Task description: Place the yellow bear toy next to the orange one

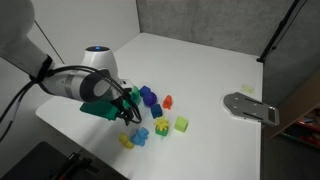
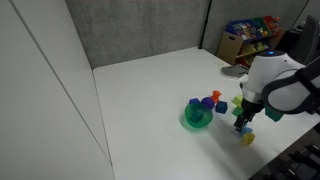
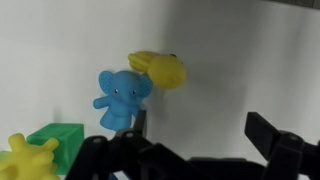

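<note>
The yellow bear toy (image 3: 160,69) lies on the white table beside a light-blue figure (image 3: 122,97); in an exterior view it (image 1: 127,141) sits near the table's front edge. The orange one (image 1: 168,101) stands upright further back, beside the blue blocks (image 1: 148,97). My gripper (image 3: 198,125) is open and empty, hovering just above and short of the yellow bear toy and the light-blue figure. It shows in both exterior views (image 1: 130,112) (image 2: 243,121). The orange one is out of the wrist view.
A chunkier yellow piece (image 1: 161,126) and a lime-green cube (image 1: 181,124) sit close by; both show at the wrist view's lower left (image 3: 28,160) (image 3: 55,140). A green bowl (image 2: 197,119) stands beside the blue and purple pieces. A grey plate (image 1: 250,106) lies at the table's far side.
</note>
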Controlling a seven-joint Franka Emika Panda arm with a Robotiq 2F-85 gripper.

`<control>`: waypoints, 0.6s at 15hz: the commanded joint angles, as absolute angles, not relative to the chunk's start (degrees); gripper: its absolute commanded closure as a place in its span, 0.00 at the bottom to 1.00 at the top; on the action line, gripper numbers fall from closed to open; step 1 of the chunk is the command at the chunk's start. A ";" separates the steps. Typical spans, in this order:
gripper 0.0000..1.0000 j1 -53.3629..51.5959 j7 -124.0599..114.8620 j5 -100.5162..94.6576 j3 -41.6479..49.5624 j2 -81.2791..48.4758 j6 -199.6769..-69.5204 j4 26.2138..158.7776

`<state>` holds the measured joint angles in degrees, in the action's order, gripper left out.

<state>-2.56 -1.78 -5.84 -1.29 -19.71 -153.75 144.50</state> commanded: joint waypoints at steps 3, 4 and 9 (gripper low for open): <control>0.00 -3.56 -2.54 -6.50 -0.46 -20.02 -153.75 144.08; 0.00 -3.70 -2.32 -6.73 -0.45 -20.53 -153.89 143.89; 0.00 -5.71 -4.05 -8.52 1.21 -24.55 -152.96 141.59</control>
<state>-3.87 -2.00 -6.30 -0.67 -21.65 -153.75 143.94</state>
